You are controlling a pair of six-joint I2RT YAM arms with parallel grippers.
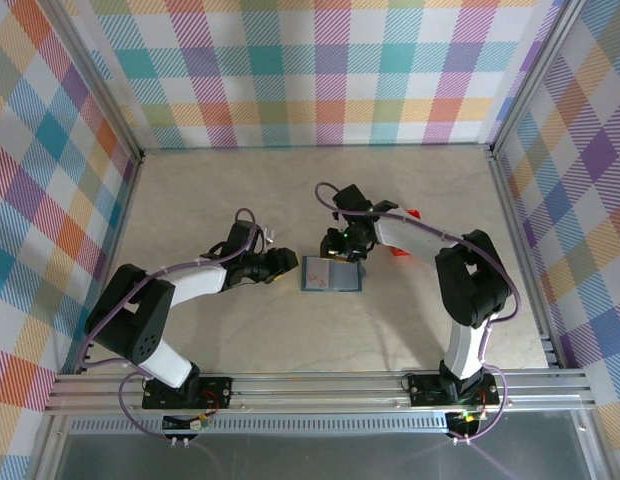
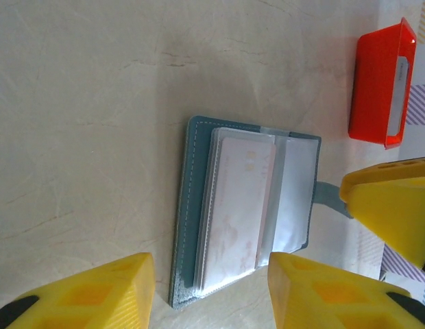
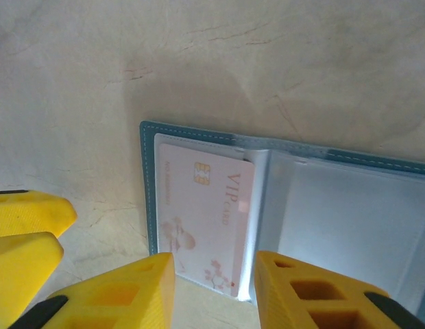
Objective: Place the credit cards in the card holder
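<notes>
Both your left hand (image 2: 211, 269) and right hand (image 3: 214, 264) hang unclenched, gripping nothing, by the open card holder (image 1: 333, 272) on a pale marbled table (image 1: 240, 190) enclosed by pastel plaid walls (image 1: 320, 70).

Both arms (image 1: 195, 283) wear white shells over black joints, purple cables (image 1: 321, 190) looping alongside; gripper fingers (image 2: 336, 288) are yellow, pocketed plastic.
</notes>
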